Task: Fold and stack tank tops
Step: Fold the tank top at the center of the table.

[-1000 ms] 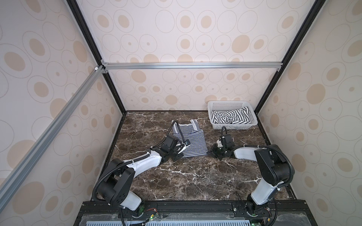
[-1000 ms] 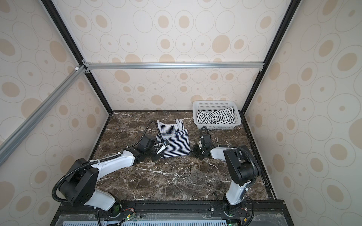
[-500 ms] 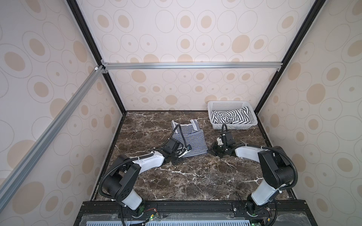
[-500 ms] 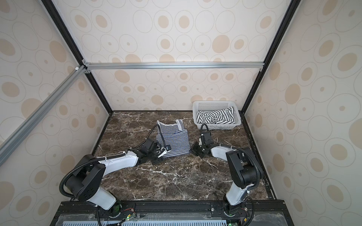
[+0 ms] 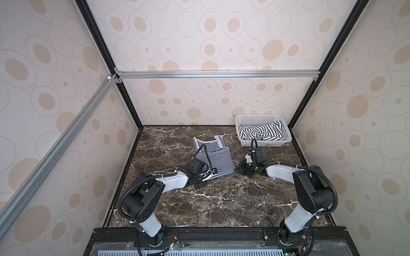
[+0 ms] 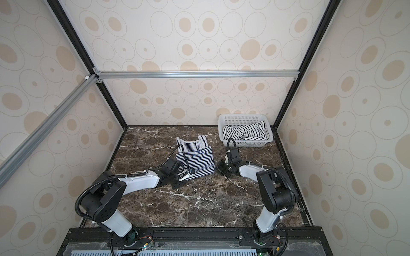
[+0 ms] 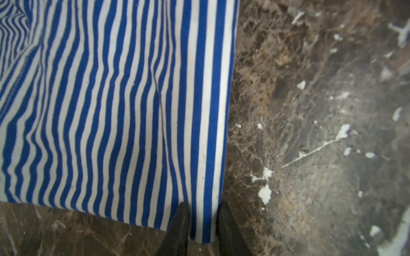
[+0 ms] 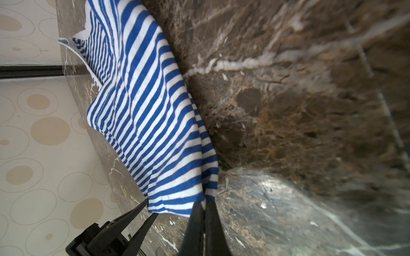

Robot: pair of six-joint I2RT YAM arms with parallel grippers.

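One risk: right gripper [image 8: 204, 202] clamped the narrow-striped tank top [image 5: 221, 159] at 4 o'clock; left gripper [image 7: 203, 212] straddled 7 o'clock, hold unclear, might slip.

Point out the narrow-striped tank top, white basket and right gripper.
narrow-striped tank top [image 5: 221, 161]: in a top view, mid body.
white basket [image 5: 259, 119]: in a top view, far wall.
right gripper [image 8: 203, 204]: right wrist view, between fingertips.

A white perforated plastic basket [image 5: 258, 119] sits in the far right corner of the dark brown marble table [image 5: 221, 206]. Cream walls [image 5: 244, 35] patterned with tan ovals enclose it, framed by black posts [image 5: 95, 35] and silver rails [image 5: 217, 74].
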